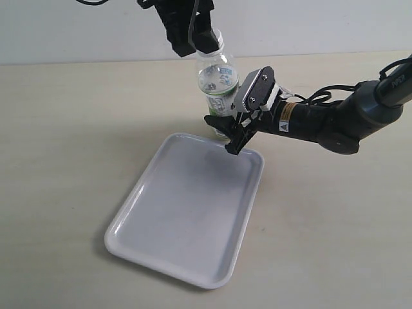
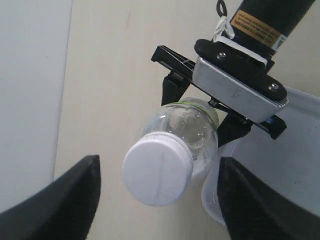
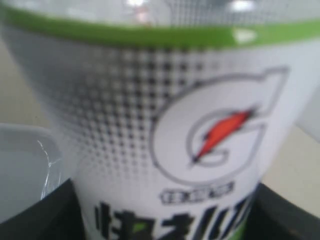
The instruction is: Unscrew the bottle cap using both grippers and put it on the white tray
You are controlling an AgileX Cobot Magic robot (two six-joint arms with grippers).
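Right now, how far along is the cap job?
Done: the right hand is clamped around the bottle at its label. In hand: the left hand sits over the bottle cap, open either side of it, not gripping. Left: grip, unscrew, put the cap on the white tray. Cap is still on the neck; can't tell if it's loosened.

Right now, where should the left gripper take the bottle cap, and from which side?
Its side wall, coming down from above. The bottle cap is round and faces the open left gripper, while the right gripper clamps the bottle at its label.
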